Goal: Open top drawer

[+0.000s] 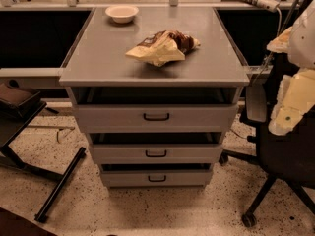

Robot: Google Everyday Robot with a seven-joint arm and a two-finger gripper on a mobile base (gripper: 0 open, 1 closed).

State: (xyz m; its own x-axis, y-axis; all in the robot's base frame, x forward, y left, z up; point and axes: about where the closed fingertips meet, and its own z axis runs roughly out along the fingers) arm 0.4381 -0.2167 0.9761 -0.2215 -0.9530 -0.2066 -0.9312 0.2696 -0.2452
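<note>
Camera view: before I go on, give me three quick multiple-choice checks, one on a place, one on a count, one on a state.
1. Where does the crumpled yellow and brown snack bag lie?
A. on the flat grey metal cabinet top
B. inside a drawer
C. on the floor

2. How many grey metal drawers with black loop handles are there?
A. two
B. three
C. four

3. The small black handle of the wide grey top drawer is:
A. held by the gripper
B. covered by the bag
C. free

Key:
1 A: the bag rests on the top, in front of the small white bowl.
2 B: three fronts are stacked.
3 C: the gripper hangs at the right edge by the black office chair, away from the handle.
</note>
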